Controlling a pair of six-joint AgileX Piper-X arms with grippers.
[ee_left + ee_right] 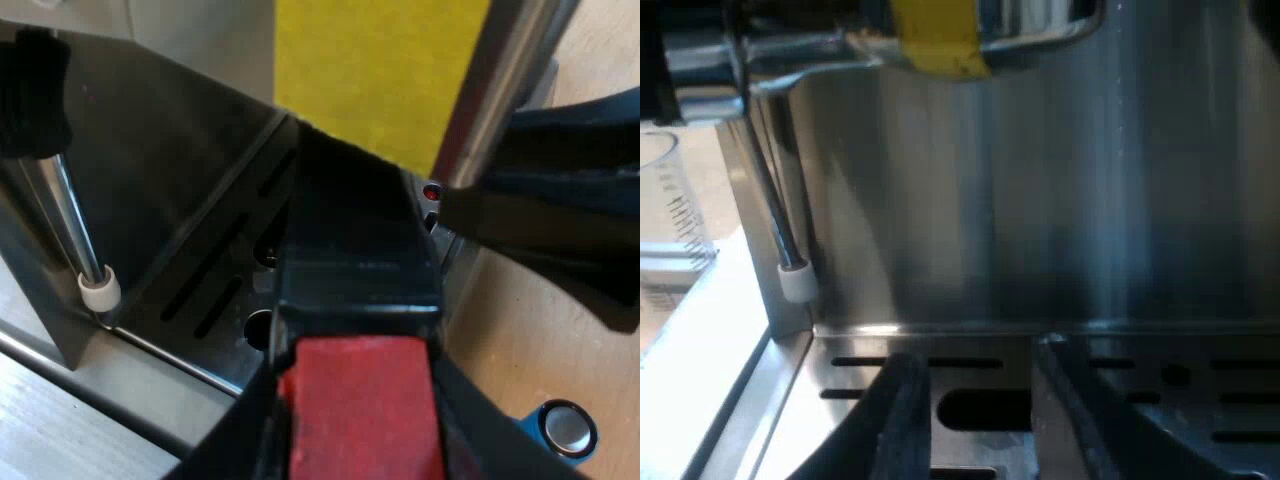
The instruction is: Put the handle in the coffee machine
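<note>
My left gripper point(356, 405) is shut on the holder's handle, its black fingers point(232, 432) on either side of the red end point(360, 410). The dark handle point(350, 230) points toward the espresso machine point(1040, 200), over the slotted drip tray point(215, 280). The holder's metal end is hidden behind the handle. My right gripper point(980, 400) hangs low over the drip tray point(1160, 375) at the machine's front, open with nothing between its fingers point(902, 420). Its black body point(560, 210) also shows close beside the handle. Yellow tape point(940, 40) marks the machine's head above.
A steam wand point(780, 220) with a white tip point(99, 290) hangs beside the tray. A measuring glass point(670, 200) stands past the wand. A blue tamper point(566, 430) sits on the wooden table near the machine's corner.
</note>
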